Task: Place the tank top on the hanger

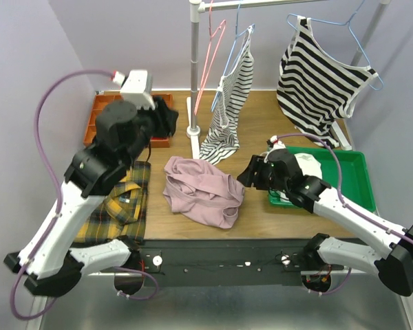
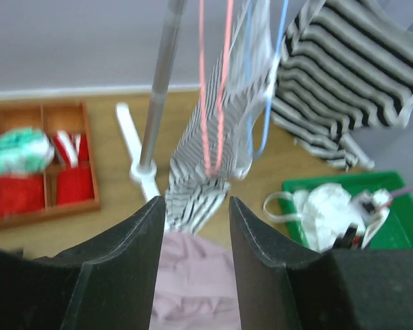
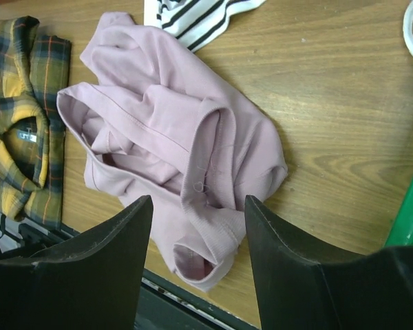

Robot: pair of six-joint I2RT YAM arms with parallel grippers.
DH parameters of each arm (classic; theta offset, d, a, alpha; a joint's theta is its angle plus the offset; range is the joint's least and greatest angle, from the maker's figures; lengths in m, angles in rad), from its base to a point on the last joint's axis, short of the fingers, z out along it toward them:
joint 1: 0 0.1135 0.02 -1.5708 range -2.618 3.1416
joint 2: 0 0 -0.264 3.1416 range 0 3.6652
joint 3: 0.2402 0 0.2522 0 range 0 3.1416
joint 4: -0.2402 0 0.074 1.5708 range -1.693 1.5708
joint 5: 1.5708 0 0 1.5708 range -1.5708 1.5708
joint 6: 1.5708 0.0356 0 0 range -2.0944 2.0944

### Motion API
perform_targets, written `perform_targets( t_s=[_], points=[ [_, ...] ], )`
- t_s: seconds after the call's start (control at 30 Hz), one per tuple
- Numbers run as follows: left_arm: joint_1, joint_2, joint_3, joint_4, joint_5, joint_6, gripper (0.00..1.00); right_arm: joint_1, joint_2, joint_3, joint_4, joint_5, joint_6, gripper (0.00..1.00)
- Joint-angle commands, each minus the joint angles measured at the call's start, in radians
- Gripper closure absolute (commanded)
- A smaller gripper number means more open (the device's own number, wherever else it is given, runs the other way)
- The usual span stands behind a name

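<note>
The dusty-pink tank top (image 1: 203,189) lies crumpled on the wooden table near its front edge; it also shows in the right wrist view (image 3: 172,130) and the left wrist view (image 2: 193,275). The pink-red wire hanger (image 1: 213,51) hangs on the rack rail beside the pole, and shows in the left wrist view (image 2: 213,103). My left gripper (image 1: 166,118) is open and empty, raised behind and left of the top (image 2: 196,201). My right gripper (image 1: 251,172) is open and empty, just right of the top, its jaws above the top's right edge.
A rack pole (image 1: 194,69) stands on a white base. Two black-and-white striped tops (image 1: 230,103) (image 1: 323,75) hang on light blue hangers. A green tray (image 1: 354,165) holds a white cloth (image 1: 308,165). A wooden compartment box (image 1: 96,117) is back left. A plaid shirt (image 1: 124,203) lies left.
</note>
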State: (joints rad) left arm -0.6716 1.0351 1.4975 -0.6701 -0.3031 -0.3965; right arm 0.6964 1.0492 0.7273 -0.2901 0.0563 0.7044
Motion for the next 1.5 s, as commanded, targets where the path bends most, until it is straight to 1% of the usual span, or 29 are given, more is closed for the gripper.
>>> perform_targets(
  t_s=[0.0, 0.07, 0.1, 0.17, 0.2, 0.3, 0.43, 0.53, 0.77, 1.0, 1.1, 1.3, 1.47],
  points=[
    [0.009, 0.265, 0.321, 0.029, 0.024, 0.184, 0.51, -0.005, 0.018, 0.040, -0.023, 0.019, -0.025, 0.36],
    [0.020, 0.333, 0.400, 0.023, 0.027, 0.217, 0.51, -0.003, 0.026, 0.040, -0.024, 0.016, -0.025, 0.36],
    [0.023, 0.386, 0.465, 0.027, 0.041, 0.232, 0.51, -0.003, 0.028, 0.041, -0.023, 0.008, -0.025, 0.36],
    [0.032, 0.442, 0.529, 0.017, 0.062, 0.278, 0.51, -0.003, 0.031, 0.043, -0.021, 0.002, -0.025, 0.36],
    [0.033, 0.498, 0.599, -0.006, 0.077, 0.291, 0.51, -0.005, 0.031, 0.047, -0.023, -0.007, -0.023, 0.37],
    [0.043, 0.594, 0.699, -0.029, 0.075, 0.331, 0.52, -0.005, 0.032, 0.058, -0.024, -0.016, -0.029, 0.37],
    [0.053, 0.654, 0.737, -0.003, 0.105, 0.338, 0.54, -0.005, 0.032, 0.069, -0.029, -0.015, -0.034, 0.37],
    [0.056, 0.701, 0.774, -0.011, 0.078, 0.347, 0.55, -0.005, 0.026, 0.070, -0.027, -0.019, -0.031, 0.37],
    [0.060, 0.758, 0.765, 0.020, 0.065, 0.366, 0.57, -0.003, 0.015, 0.067, -0.026, -0.027, -0.031, 0.37],
    [0.067, 0.786, 0.709, 0.081, 0.033, 0.383, 0.64, -0.005, 0.000, 0.055, -0.021, -0.033, -0.025, 0.37],
    [0.069, 0.790, 0.698, 0.102, -0.004, 0.389, 0.63, -0.003, -0.003, 0.052, -0.023, -0.032, -0.023, 0.37],
    [0.070, 0.758, 0.659, 0.124, 0.022, 0.374, 0.63, -0.005, -0.006, 0.040, -0.014, -0.035, -0.019, 0.37],
    [0.070, 0.757, 0.652, 0.132, -0.007, 0.383, 0.61, -0.003, -0.009, 0.040, -0.014, -0.041, -0.019, 0.37]
  ],
)
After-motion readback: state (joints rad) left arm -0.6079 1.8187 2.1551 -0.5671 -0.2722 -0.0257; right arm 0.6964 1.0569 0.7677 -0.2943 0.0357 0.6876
